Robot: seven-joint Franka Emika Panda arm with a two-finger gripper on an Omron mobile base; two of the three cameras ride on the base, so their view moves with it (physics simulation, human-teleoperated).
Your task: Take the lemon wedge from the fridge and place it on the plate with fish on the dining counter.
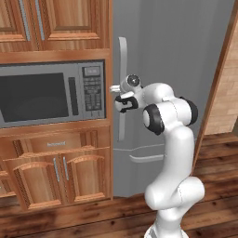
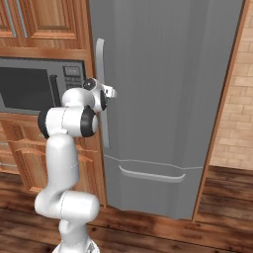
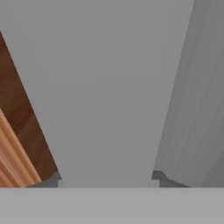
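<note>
The tall grey fridge (image 1: 186,69) (image 2: 173,74) stands closed, so the lemon wedge is hidden behind its door. My gripper (image 1: 122,94) (image 2: 103,101) is at mid-height on the long light-grey vertical handle (image 1: 122,56) (image 2: 100,54). In the hand view the handle (image 3: 109,87) runs wide between my gripper (image 3: 107,180), and both dark fingertips (image 3: 156,176) sit right against its two edges. The plate with fish and the dining counter are out of view.
A steel microwave (image 1: 46,93) (image 2: 34,89) sits in wood cabinets just left of the fridge. The fridge's lower drawer has a horizontal handle (image 1: 146,158) (image 2: 152,175). A brick wall (image 2: 232,99) borders the right side, above a wood floor (image 2: 148,232).
</note>
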